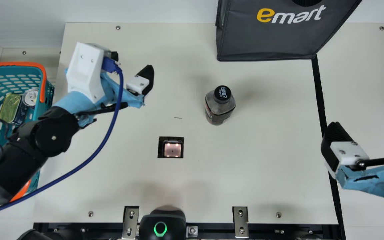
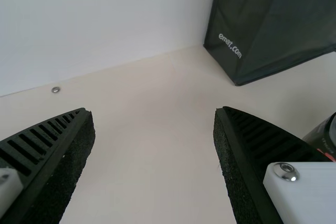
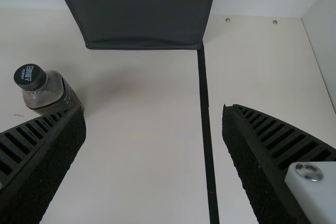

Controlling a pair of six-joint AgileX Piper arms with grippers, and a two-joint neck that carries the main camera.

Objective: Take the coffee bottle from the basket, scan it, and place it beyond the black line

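Table (image 1: pixel 268 150) is cream and carries the bottle. Dark bag (image 1: pixel 268 36) at the far edge. Basket (image 1: pixel 12 64) off the left side, cans (image 1: pixel 29 97) inside, partly under the left arm. Left gripper (image 2: pixel 153 110) above the left half, jaws wide apart, nothing between them. Right gripper (image 3: pixel 153 108) over by the black line (image 1: pixel 318 90), also spread open, gripping nothing. Line runs from the bag's near corner toward the table's near edge. Bottle (image 1: pixel 219 106) upright between the two grippers, clear of both, near the scanner (image 1: pixel 172 150) but not on it; out of the basket, short of the line (wrong side for finishing). Scan done or not: can't tell from here.

Step, my guess: right arm takes it next, across the line.

Risks: if the right gripper comes in low or off-centre, one finger may clip the cap or shoulder and tip the bottle, since it stands with no support. Squarish body, so a grip skewed to its faces could twist it or slip. If both arms go for it together, they could collide. Releasing too soon leaves it on or short of the line. Carrying it too near the bag could snag the fabric. If the scan was missed, placing it now skips a step.
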